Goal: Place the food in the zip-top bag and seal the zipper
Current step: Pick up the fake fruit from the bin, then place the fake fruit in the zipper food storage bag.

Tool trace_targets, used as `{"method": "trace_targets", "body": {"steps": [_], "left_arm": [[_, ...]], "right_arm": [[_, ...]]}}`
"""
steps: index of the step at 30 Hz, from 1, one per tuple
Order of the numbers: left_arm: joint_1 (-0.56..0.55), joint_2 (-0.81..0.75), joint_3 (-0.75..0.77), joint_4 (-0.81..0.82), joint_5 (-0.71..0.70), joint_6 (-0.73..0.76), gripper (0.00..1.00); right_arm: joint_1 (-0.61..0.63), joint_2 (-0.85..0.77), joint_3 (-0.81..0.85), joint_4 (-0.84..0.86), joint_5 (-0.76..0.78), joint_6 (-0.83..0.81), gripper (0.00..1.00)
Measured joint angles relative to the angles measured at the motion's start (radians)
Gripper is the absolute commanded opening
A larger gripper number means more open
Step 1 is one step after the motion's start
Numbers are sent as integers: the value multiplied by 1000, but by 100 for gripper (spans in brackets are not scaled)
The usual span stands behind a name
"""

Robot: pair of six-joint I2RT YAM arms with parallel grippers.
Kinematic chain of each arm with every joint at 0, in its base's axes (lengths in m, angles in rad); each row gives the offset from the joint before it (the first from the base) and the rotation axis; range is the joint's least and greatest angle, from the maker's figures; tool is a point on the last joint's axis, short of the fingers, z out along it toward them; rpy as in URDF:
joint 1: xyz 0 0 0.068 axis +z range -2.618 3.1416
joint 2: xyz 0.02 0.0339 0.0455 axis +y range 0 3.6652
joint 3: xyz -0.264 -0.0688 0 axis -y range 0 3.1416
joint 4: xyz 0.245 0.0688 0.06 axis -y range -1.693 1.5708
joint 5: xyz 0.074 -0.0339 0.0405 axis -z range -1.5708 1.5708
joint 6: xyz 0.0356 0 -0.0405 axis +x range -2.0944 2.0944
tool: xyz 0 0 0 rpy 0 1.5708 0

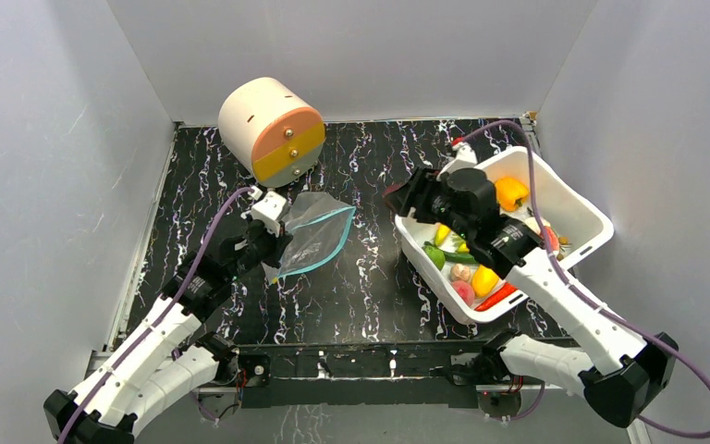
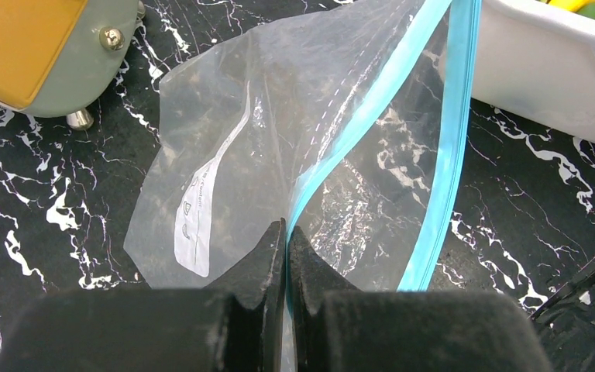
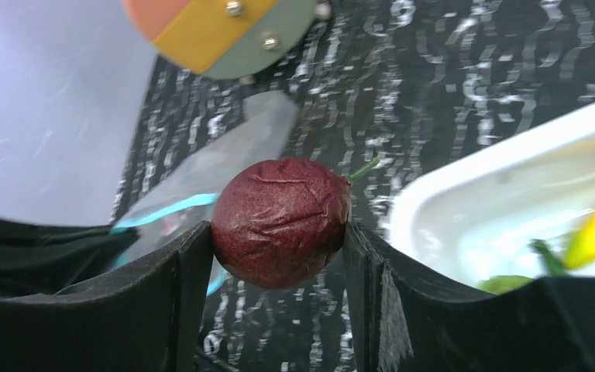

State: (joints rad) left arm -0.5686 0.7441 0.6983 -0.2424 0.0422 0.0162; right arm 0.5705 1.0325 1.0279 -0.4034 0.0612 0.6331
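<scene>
Black, white-veined marble table (image 1: 370, 287), from above: a clear, floppy zip-top bag (image 1: 314, 231) left of centre, a white plastic tub (image 1: 584, 211) of glossy toy food (image 1: 470, 273) at right. Left wrist: the left claw (image 2: 287, 236), jaws together, pinches the bag's film by its teal zipper (image 2: 453, 139); the white label (image 2: 195, 221) is unreadable. Right wrist: the right claw (image 3: 279, 240) clamps a wrinkled, round dark-red fruit (image 3: 281, 217), green-stemmed.

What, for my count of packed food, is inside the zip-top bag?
Nothing visible: only the marbled table shows through the clear zip-top bag. The left gripper covers part of its left side.
</scene>
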Motion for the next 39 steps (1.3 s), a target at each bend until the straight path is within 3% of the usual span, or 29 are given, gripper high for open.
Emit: {"method": "trace_targets", "body": {"steps": [8,15,22,33,39], "left_arm": [[0,0,0,1,0,-1,0],[0,2,1,-2,1,-18,0],[0,9,4,-3,36,-62,0],[1,-4,10,37,150,-287,0],[2,-10,31,45,157,-318,0]], "right_arm": [[326,71,6,109,87,105,43],[491,201,72,184,164,129,44],[522,294,81,194,239,113,45],[521,274,-33,220,368,81,44],[521,285,-76,152,457,133,48]]}}
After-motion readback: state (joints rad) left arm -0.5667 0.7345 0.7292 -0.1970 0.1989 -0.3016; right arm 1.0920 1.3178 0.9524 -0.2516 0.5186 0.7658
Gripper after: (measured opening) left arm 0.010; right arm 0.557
